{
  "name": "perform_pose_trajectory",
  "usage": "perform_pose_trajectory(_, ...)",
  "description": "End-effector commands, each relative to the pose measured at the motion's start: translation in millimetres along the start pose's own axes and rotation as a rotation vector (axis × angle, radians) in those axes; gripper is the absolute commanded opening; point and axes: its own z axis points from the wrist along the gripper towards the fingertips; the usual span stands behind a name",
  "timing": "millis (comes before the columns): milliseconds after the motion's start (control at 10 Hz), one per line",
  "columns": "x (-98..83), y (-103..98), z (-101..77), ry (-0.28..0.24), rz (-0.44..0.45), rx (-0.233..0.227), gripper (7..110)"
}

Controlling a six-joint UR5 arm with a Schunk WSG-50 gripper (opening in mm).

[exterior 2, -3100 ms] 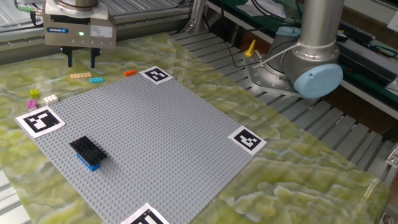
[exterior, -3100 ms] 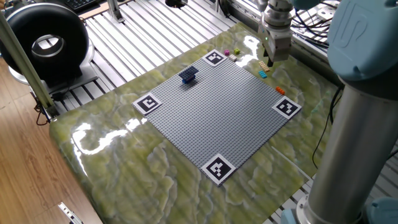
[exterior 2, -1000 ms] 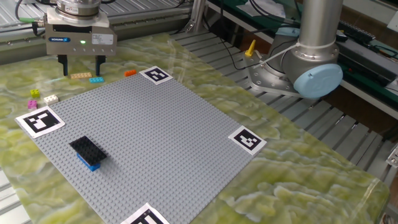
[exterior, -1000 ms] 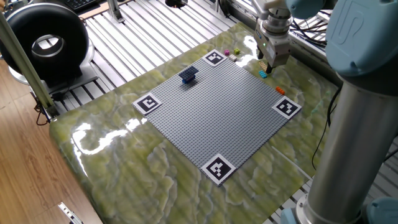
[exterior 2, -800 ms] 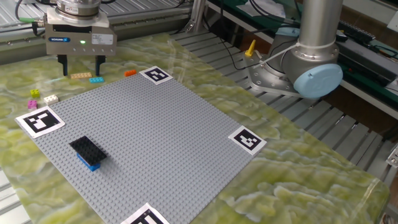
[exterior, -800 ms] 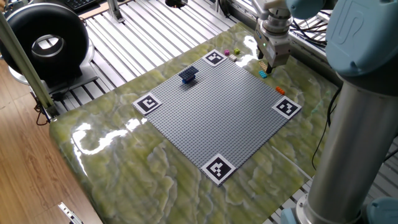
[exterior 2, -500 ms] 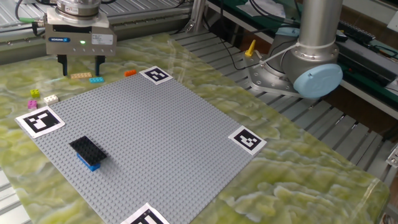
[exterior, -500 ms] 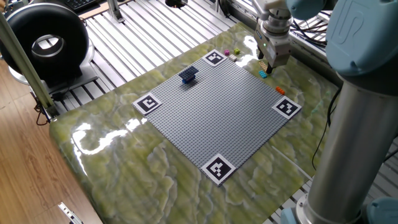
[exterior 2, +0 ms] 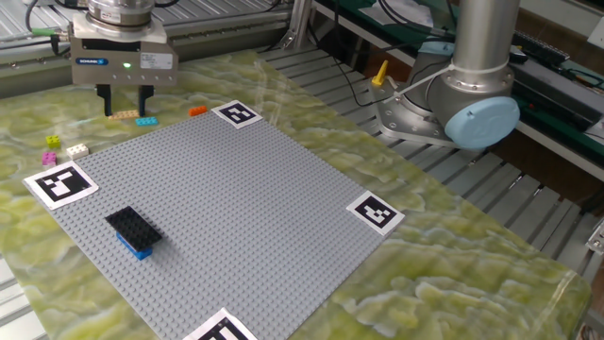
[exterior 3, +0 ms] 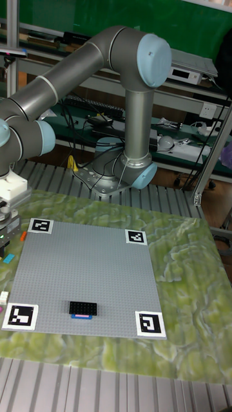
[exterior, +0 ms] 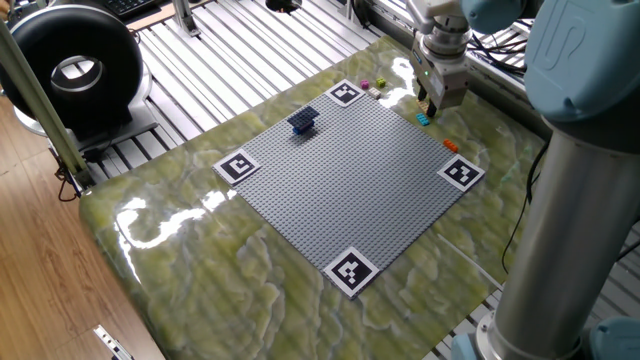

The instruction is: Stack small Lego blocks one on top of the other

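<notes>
the end effector (exterior 2: 124,102), fingers slightly apart and empty, straddles the tan brick (exterior 2: 121,115) off the baseplate's (exterior 2: 217,208) 11 o'clock edge, its long axis lying across the finger gap.

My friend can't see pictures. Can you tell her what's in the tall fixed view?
A big grey robot arm bends over a table with a grey studded baseplate that has black-and-white marker squares at its corners. A black block sits on a blue block near the front edge. The pincer is mostly cut off at the left edge.
</notes>
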Motion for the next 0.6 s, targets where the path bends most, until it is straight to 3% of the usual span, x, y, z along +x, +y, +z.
perform_pose_trajectory(0,-2.1,-0.7,-1.2,-0.012,0.009,0.003,44)
perform_pose_trajectory(100,-1.9,-0.9,-1.3,-0.010,0.008,0.004,66)
perform_pose_trajectory(500,-0.9,-3.7,-0.7,-0.006,-0.005,0.014,66)
